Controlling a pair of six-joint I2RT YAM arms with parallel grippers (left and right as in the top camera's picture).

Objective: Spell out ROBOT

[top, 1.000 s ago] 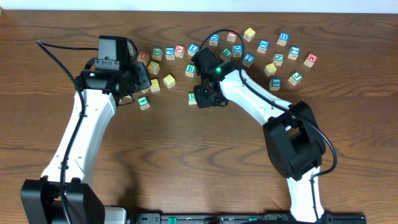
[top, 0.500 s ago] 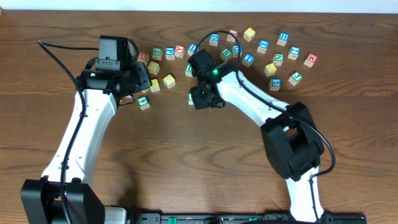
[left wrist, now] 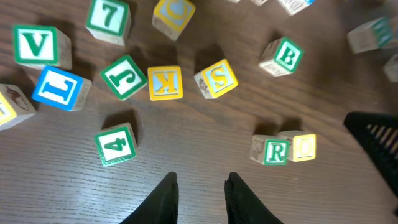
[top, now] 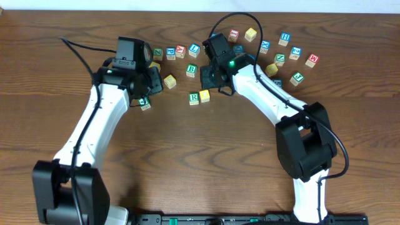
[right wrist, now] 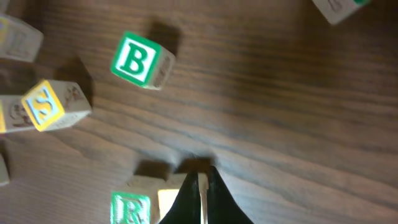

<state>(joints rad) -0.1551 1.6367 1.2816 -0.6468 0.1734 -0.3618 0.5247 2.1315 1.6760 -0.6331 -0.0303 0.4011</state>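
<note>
Just above centre in the overhead view, the R cube (top: pixel 194 97) and yellow O cube (top: pixel 204 95) sit touching on the surface (top: pixel 187 162), so we reckon two letters are down. The B cube (top: pixel 191 69) waits apart, just above them. The right gripper (right wrist: pixel 200 177) is pinched together, empty. The left gripper (left wrist: pixel 200 180) is parted, holding nothing. We judge B light, rigid and smooth-faced: take it square across two opposite flat sides, never the corners.
</note>
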